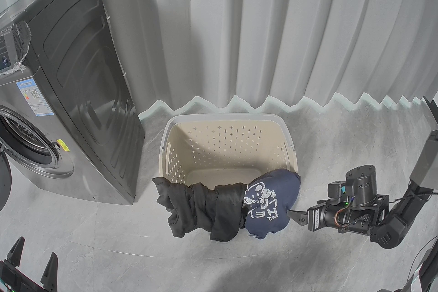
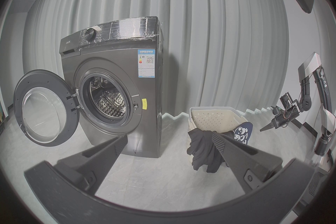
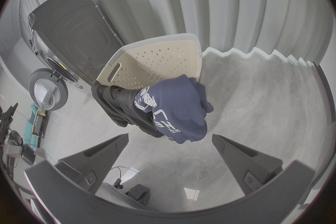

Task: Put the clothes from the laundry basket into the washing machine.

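A grey front-loading washer stands on a pale marbled floor, to the robot's left, in front of a white pleated curtain. The left wrist view shows its round door swung wide open and the steel drum behind it with nothing visible inside.

Just to the right of the washer, close to the curtain, sits a cream basket with small cross-shaped holes in its walls. What shows of its inside is bare. Two pieces of clothing hang over its near rim. A black garment is draped across the left and middle of that rim, bunched in folds and spilling down the outer wall. A navy garment with a white print sits at the near right corner, touching the black one and also hanging outward.

The right claw is held low on the right side of the basket, pointing at the navy garment and just beside it. Whether it touches the cloth cannot be told. In the right wrist view its two dark fingers are spread wide, holding nothing, with the navy garment lying beyond the gap between them.

The left claw is at the near left, well apart from the basket and in front of the washer. Its fingers are also spread and hold nothing.
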`<state>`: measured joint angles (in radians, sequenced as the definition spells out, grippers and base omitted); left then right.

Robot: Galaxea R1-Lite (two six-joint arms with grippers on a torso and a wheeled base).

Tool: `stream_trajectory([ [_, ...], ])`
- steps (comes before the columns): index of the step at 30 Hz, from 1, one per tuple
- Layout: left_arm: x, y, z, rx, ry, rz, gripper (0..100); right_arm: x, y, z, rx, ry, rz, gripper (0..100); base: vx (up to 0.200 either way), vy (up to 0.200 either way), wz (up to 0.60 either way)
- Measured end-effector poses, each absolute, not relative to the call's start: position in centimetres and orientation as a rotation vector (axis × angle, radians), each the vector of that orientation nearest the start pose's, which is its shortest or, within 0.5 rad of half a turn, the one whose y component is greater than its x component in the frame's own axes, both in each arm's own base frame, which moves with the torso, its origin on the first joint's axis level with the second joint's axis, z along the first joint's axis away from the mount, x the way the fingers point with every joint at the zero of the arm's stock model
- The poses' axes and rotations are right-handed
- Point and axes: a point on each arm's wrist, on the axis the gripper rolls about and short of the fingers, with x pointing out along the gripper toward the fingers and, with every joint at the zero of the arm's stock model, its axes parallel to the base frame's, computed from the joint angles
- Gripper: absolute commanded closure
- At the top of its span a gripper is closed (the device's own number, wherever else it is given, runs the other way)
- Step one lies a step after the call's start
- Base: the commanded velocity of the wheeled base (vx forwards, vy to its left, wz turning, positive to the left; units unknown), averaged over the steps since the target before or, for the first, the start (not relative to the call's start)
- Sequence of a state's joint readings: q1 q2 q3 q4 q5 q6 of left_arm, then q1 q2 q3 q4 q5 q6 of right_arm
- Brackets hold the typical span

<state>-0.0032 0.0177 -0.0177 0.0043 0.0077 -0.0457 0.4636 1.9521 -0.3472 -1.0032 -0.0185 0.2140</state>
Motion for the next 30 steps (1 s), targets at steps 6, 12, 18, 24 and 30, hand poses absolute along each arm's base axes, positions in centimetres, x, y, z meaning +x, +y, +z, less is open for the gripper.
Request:
stream_trajectory([
  [6, -2.3, 0.0, 8.0, -0.046, 0.004, 0.004, 0, 25.2, 12.8, 2.6, 0.049, 0.661, 0.367, 0, 0.000, 0.000, 0.00],
  [12, -2.3, 0.0, 8.0, -0.045, 0.004, 0.004, 0, 26.8, 13.6, 1.1, 0.046, 0.673, 0.364, 0, 0.000, 0.000, 0.00],
  [18, -2.3, 0.0, 8.0, -0.046, 0.005, 0.004, 0, 28.0, 14.2, 0.1, 0.045, 0.678, 0.362, 0, 0.000, 0.000, 0.00],
  [24, -2.3, 0.0, 8.0, -0.046, 0.005, 0.003, 0, 29.1, 14.8, -0.2, 0.049, 0.659, 0.365, 0, 0.000, 0.000, 0.00],
  [30, -2.3, 0.0, 8.0, -0.045, 0.005, 0.003, 0, 29.8, 15.2, -0.2, 0.053, 0.640, 0.370, 0, 0.000, 0.000, 0.00],
])
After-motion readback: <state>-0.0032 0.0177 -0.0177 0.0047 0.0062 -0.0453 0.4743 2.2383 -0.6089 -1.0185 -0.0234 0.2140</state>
